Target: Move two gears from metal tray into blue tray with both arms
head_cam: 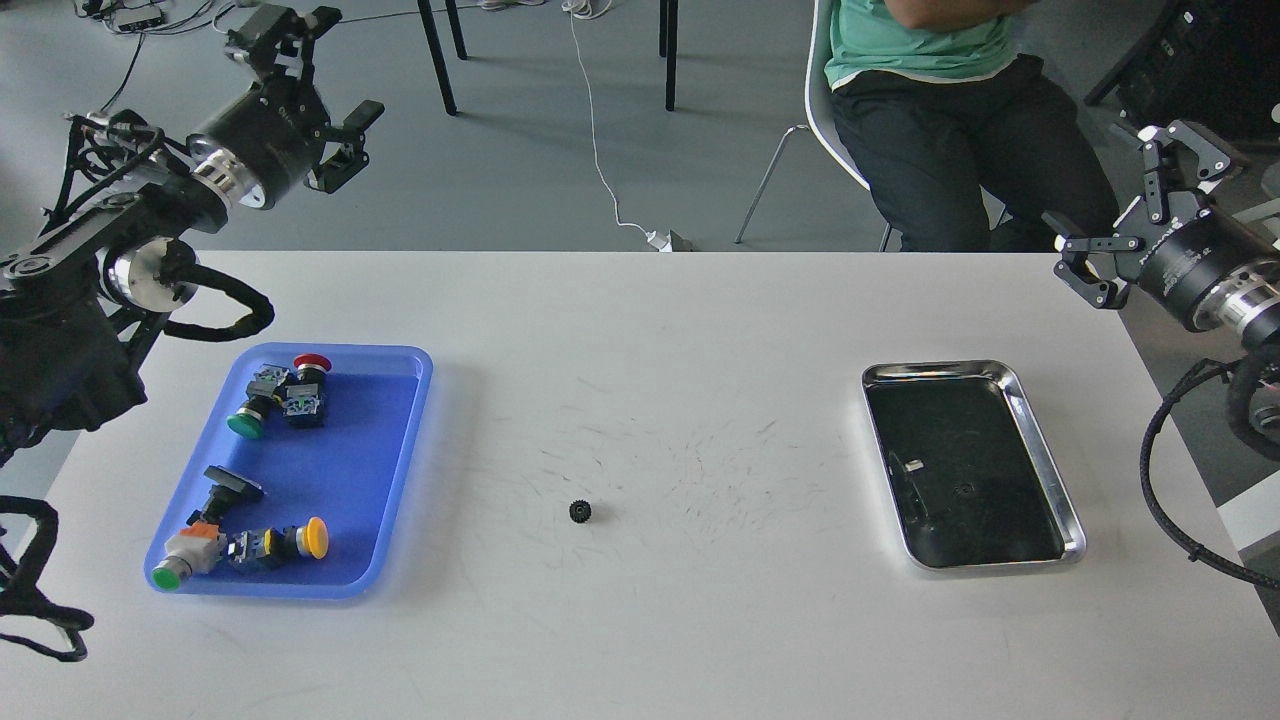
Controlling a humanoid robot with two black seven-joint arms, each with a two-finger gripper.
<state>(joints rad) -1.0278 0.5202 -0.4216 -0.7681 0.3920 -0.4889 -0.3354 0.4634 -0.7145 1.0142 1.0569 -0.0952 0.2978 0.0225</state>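
Note:
One small black gear point(580, 512) lies on the white table, between the two trays. A faint small round shape point(965, 490) shows on the dark floor of the metal tray point(1045, 460) at the right; I cannot tell whether it is the second gear. The blue tray point(390, 470) at the left holds several push-button switches and no gear that I can see. My left gripper point(335, 65) is open and empty, raised beyond the table's far left edge. My right gripper point(1130, 195) is open and empty, raised beyond the table's far right corner.
Switches with red point(312, 362), green point(243, 424) and yellow point(316, 536) caps lie in the blue tray. A seated person point(960, 120) is behind the table's far edge. Chair and table legs and cables stand on the floor beyond.

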